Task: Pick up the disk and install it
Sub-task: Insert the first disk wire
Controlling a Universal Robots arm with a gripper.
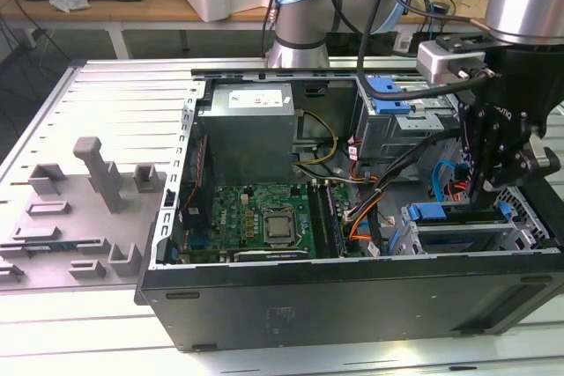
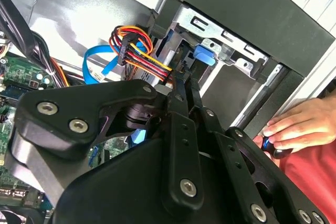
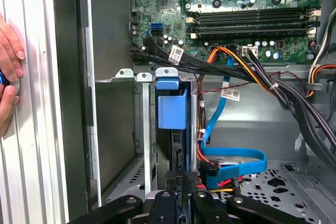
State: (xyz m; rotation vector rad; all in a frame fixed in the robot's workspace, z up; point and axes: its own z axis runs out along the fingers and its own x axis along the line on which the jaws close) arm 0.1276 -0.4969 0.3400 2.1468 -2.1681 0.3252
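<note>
Open computer case (image 1: 352, 301), gripper (image 1: 483, 184) at drive cage (image 1: 458, 237)

Inside the computer case (image 1: 352, 297), we see open room above the green board (image 1: 247, 209). At the case's near edge, on the exterior view's right, the metal cage (image 3: 147, 129) is tight: the disk (image 3: 173, 124) fills one slot, and the blue cable (image 3: 257, 158) and orange wires (image 3: 226, 51) crowd beside it. A person's hand (image 2: 299, 124) rests just outside the case wall.

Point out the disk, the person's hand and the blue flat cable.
the disk (image 3: 171, 109): first wrist view, on the blue frame at its end.
the hand (image 2: 302, 124): second wrist view, on its back.
the blue flat cable (image 3: 233, 174): first wrist view, on its lower loop.
</note>
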